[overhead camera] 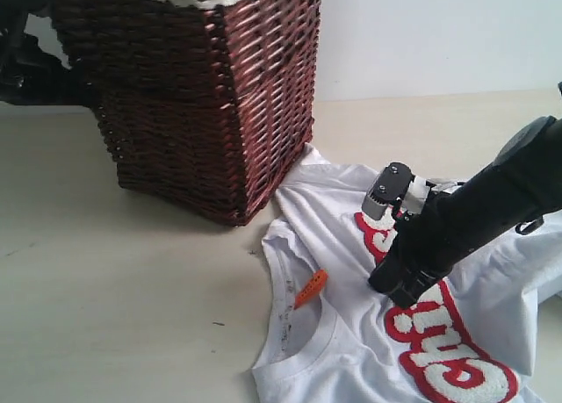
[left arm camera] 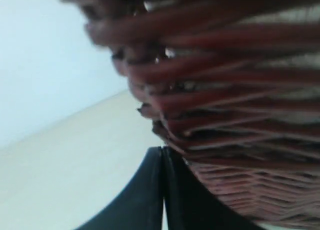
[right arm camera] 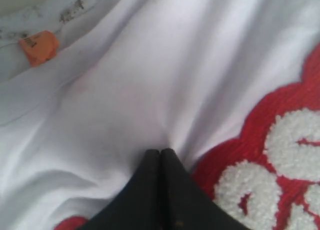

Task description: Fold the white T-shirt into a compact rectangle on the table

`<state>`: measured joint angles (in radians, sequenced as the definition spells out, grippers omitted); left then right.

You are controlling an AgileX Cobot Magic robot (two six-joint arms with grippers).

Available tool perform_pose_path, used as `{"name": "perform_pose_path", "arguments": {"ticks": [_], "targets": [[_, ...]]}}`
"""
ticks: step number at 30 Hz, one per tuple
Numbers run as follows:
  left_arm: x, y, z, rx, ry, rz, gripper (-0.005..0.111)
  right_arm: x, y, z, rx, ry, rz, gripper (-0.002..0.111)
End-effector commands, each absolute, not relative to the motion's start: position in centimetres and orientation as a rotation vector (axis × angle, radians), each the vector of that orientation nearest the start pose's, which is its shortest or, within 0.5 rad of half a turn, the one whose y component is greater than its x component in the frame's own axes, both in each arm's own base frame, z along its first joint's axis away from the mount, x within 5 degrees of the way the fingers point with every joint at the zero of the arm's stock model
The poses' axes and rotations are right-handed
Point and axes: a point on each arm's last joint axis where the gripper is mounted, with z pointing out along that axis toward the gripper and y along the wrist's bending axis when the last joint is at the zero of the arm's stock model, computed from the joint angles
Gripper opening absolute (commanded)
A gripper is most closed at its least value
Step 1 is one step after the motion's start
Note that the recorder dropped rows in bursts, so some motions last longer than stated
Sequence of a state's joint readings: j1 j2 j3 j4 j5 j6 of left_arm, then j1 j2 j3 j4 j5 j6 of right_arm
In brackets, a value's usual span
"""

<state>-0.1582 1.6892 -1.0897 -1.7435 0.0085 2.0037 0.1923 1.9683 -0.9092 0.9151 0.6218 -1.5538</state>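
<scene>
Cream table (overhead camera: 105, 280) left of T-shirt (overhead camera: 351, 341) edge

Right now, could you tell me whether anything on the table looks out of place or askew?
The white cotton T-shirt lies rumpled, one edge against the red-brown wicker basket. Its fabric puckers where the shut right gripper meets it, and its orange neck tag sticks out.

The right end effector (overhead camera: 399, 291) sits tip-down on the T-shirt (overhead camera: 334, 350), which lies spread on the bench (overhead camera: 114, 280). The lettering (overhead camera: 452, 355) lies just beside its tip, and the neck tag (overhead camera: 311, 288) is near it on the collar side. The basket (overhead camera: 202, 96) stands on the bench behind it, at the shirt's far edge. The left end effector (left arm camera: 162, 152) is just beside the basket's wall
</scene>
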Motion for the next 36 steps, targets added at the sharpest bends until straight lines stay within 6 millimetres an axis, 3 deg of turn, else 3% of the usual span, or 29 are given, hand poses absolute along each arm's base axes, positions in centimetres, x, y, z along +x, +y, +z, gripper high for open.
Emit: {"name": "perform_pose_path", "arguments": {"ticks": [1,3,6,9,12,17,23,26,31,33,36], "targets": [[35.2,-9.4,29.5,0.564,1.83,-0.31,0.0,30.0,9.6,10.4,-1.415,2.389,0.515,0.0],[33.8,-11.6,29.9,0.715,1.766,-0.421,0.0,30.2,9.7,11.3,-1.383,2.359,0.5,0.0],[31.9,-15.5,28.8,0.919,1.743,-0.491,0.0,30.4,10.0,12.3,-1.381,2.289,0.494,0.0],[31.4,-18.6,26.8,0.955,1.804,-0.411,0.0,30.6,10.2,12.6,-1.338,2.268,0.514,0.0],[32.9,-17.7,25.1,0.831,1.917,-0.167,0.0,30.5,10.2,12.6,-1.331,2.272,0.52,0.0],[34.0,-14.9,25.1,0.625,1.997,0.053,0.0,30.6,10.3,12.7,-1.312,2.276,0.527,0.0],[33.4,-14.6,26.9,0.574,1.967,0.033,0.0,30.7,10.2,12.7,-1.302,2.277,0.519,0.0],[32.2,-13.7,29.7,0.461,1.928,0.022,0.0,30.7,10.2,12.7,-1.299,2.279,0.52,0.0],[31.2,-14.6,31.0,0.449,1.884,-0.184,0.0,30.7,10.2,12.7,-1.306,2.274,0.518,0.0],[30.5,-16.3,31.3,0.503,1.854,-0.442,0.0,30.7,10.2,12.7,-1.306,2.274,0.518,0.0],[28.9,-19.9,30.2,0.745,1.779,-0.805,0.0,30.7,10.2,12.7,-1.302,2.273,0.52,0.0]]}}
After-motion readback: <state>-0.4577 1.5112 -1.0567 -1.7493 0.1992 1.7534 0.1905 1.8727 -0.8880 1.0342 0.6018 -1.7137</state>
